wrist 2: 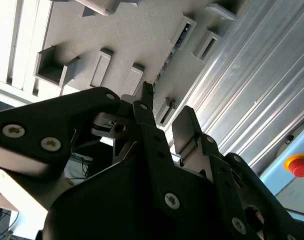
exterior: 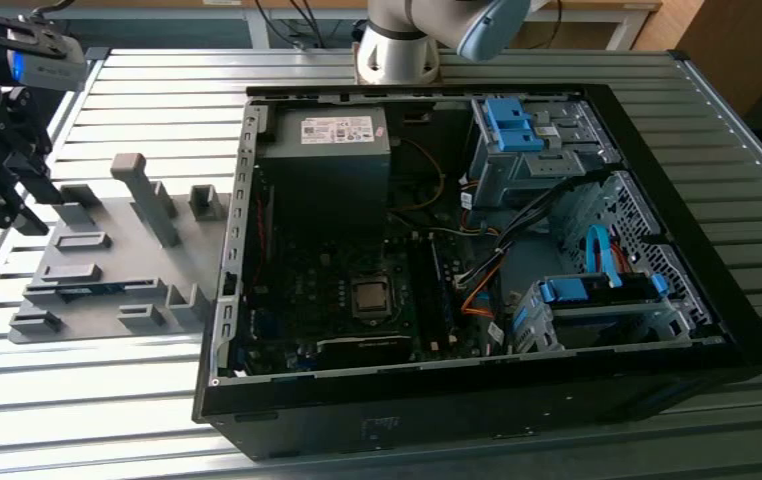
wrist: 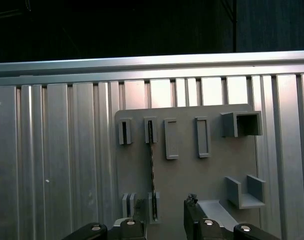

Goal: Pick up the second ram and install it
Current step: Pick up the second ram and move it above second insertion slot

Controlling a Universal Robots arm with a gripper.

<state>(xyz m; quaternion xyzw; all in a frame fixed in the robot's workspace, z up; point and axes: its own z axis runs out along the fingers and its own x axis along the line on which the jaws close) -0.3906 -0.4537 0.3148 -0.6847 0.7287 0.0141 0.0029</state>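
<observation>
I was working over a ribbed aluminium table (exterior: 128, 90), with pale wooden furniture behind it at the exterior view's right. In the second wrist view a red round button (wrist 2: 297, 165) sat on a pale blue surface beyond the table edge.

An open black computer case (exterior: 701, 300) lay on its side on the table. Inside it were a grey boxy power supply (exterior: 334, 135), blue plastic drive caddies (exterior: 515, 125), a dark motherboard with a square silver processor (exterior: 372, 295), and loose orange and blue cables (exterior: 481, 290).

Just beside the case, toward the exterior view's left, lay a flat grey plastic holder plate (exterior: 114, 255) with raised slotted blocks. The second ram (wrist: 152, 170), a thin dark strip seen edge-on, stood in the plate, each end seated in a slotted block. I could also make it out in the second wrist view (wrist 2: 166, 62).

The black gripper (exterior: 14, 205) hung at the plate's far edge from the case. In both wrist views its fingers (wrist: 191, 210) stood apart with a clear gap between them, and they held nothing. One end of the ram lay near that gap.
</observation>
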